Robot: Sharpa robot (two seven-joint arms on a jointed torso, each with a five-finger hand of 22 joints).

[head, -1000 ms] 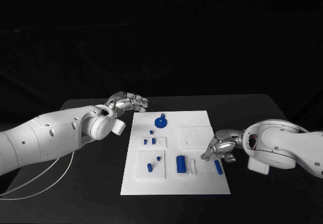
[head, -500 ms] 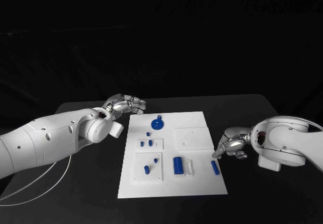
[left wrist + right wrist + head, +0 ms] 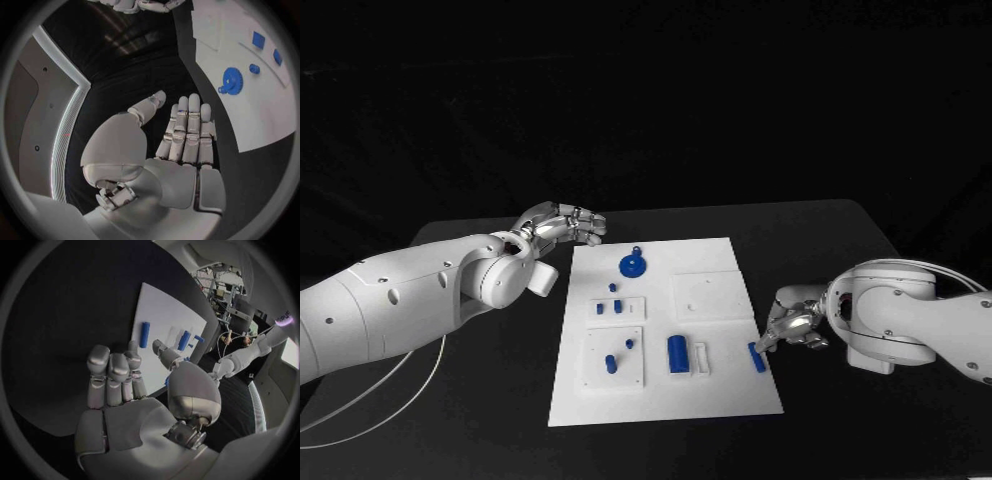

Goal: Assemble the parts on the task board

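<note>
Black worktop carries the white task board at its middle, with blue parts laid on it. Left robot hand is held empty off the board's far left corner, fingers extended. Right robot hand is held empty beside the board's right edge, fingers apart, near a blue bar.

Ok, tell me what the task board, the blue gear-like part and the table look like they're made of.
Task board: likely matte white plastic or painted sheet; flat, even, no glare. Blue gear-like part: probably moulded or printed plastic; uniform saturated blue, dull surface, toothed rim in the left wrist view. Table: black, matte, possibly cloth-covered or coated; it reflects almost nothing, so the material stays open.
</note>
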